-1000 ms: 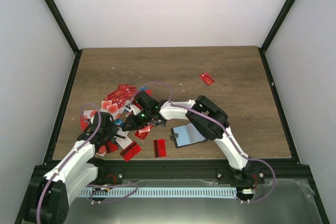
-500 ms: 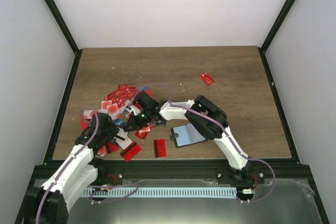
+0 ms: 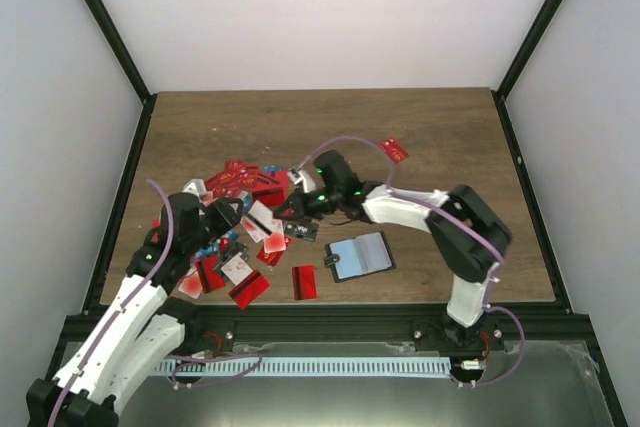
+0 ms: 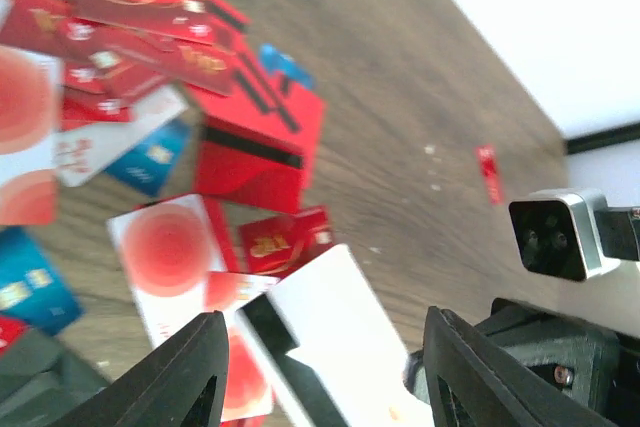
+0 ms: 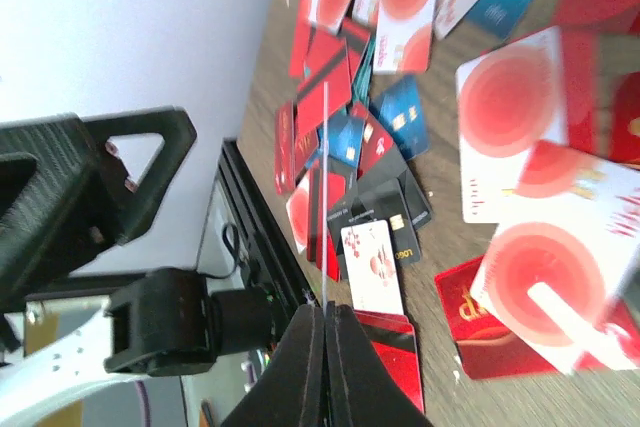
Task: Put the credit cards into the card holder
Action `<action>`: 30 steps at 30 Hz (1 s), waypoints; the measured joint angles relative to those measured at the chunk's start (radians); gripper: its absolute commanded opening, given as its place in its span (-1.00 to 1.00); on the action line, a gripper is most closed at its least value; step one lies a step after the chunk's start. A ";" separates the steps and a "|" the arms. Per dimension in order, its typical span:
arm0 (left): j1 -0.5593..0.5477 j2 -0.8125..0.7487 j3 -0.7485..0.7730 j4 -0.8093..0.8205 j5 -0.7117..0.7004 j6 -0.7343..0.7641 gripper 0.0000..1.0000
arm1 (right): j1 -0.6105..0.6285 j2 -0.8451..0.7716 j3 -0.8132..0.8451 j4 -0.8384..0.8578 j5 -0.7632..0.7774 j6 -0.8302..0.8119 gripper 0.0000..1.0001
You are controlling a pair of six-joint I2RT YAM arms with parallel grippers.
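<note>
Many credit cards, mostly red, lie in a heap at the left of the table, also seen in the left wrist view and the right wrist view. The card holder lies open on the wood right of the heap. My right gripper is shut on a white card with a black stripe, seen edge-on as a thin line. My left gripper is open, its fingers on either side of that card without touching it.
One red card lies alone at the back right. Dark cards lie among the red ones near the front rail. Black frame posts bound the table on both sides.
My right gripper shut on the white card. My left gripper opened and let it go. The right arm's elbow swung right and both grippers rose away from the heap.
</note>
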 measured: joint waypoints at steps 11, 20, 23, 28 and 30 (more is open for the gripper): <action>-0.166 0.052 -0.156 0.433 0.226 -0.037 0.07 | -0.158 -0.466 -0.388 0.153 0.077 0.144 -0.99; -0.284 0.161 -0.229 0.837 0.318 -0.137 -0.09 | -0.163 -0.637 -0.529 0.273 0.092 0.294 -0.99; -0.297 0.174 -0.229 0.919 0.325 -0.159 -0.23 | -0.163 -0.647 -0.542 0.315 0.082 0.331 -0.99; -0.303 0.177 -0.232 0.991 0.323 -0.182 -0.49 | -0.164 -0.650 -0.565 0.386 0.063 0.379 -0.99; -0.304 0.180 -0.236 1.000 0.322 -0.188 -0.60 | -0.164 -0.651 -0.569 0.404 0.059 0.392 -0.99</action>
